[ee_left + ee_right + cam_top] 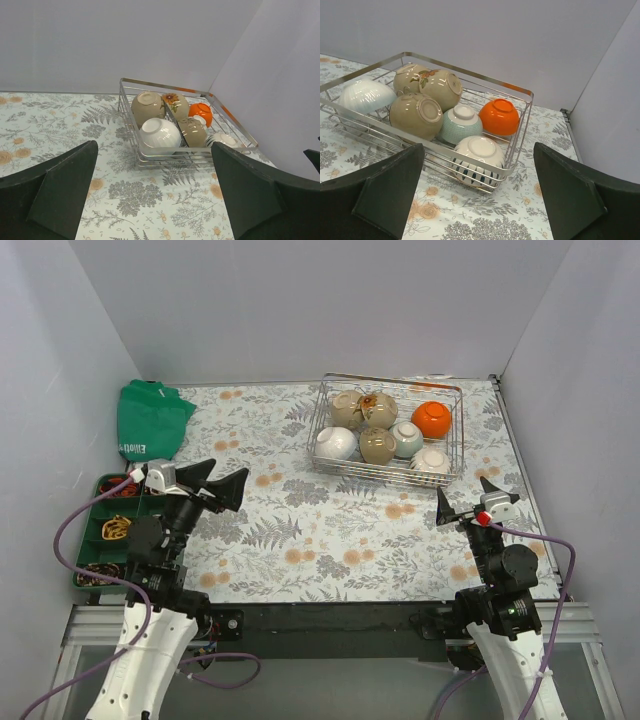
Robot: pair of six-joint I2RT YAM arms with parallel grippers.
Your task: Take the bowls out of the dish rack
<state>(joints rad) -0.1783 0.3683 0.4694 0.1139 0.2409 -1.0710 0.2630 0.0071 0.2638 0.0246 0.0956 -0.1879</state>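
Observation:
The silver wire dish rack (390, 377) stands at the back right of the floral table. Several bowls lie upside down or tilted in it: a white ribbed one (336, 443), tan ones (377, 445), a pale teal one (406, 438), an orange one (432, 419) and a white blue-striped one (431, 460). My left gripper (229, 468) hovers open, left of the rack and well short of it. My right gripper (462, 490) is open just in front of the rack's near right corner. The striped bowl (477, 155) sits nearest its jaws. Both grippers are empty.
A green cloth bag (150, 420) lies at the back left. A green compartment tray (97, 508) with small items sits at the left edge, beside my left arm. White walls close in the table on three sides.

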